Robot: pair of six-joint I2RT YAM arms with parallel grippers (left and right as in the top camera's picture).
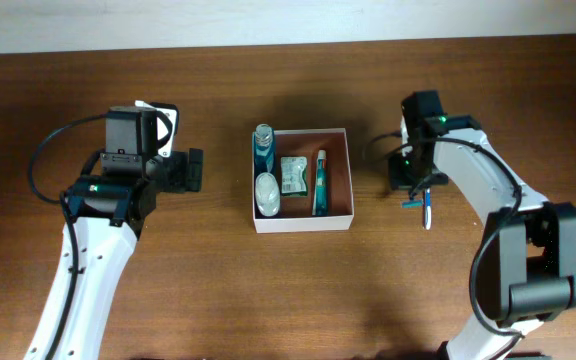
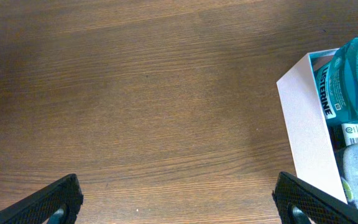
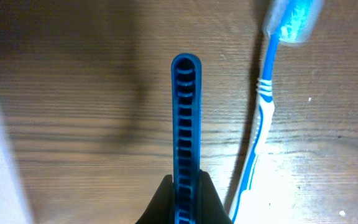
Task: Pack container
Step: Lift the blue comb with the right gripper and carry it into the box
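The container (image 1: 303,222), a square white-walled box with a reddish-brown inside, stands at the table's middle. It holds a teal mouthwash bottle (image 1: 264,148), a pale round item (image 1: 267,192), a green packet (image 1: 292,175) and a toothpaste tube (image 1: 320,183). My right gripper (image 1: 408,188) is to the right of the box. In the right wrist view it (image 3: 185,182) is shut on a blue ridged handle (image 3: 185,118). A blue-and-white toothbrush (image 3: 258,130) lies on the table beside it. My left gripper (image 2: 179,202) is open and empty, left of the box wall (image 2: 306,124).
The toothbrush (image 1: 427,212) lies on bare wood just right of my right gripper. The mouthwash bottle (image 2: 353,81) fills the box's far left corner in the left wrist view. Brown wooden tabletop (image 1: 218,290) surrounds the box.
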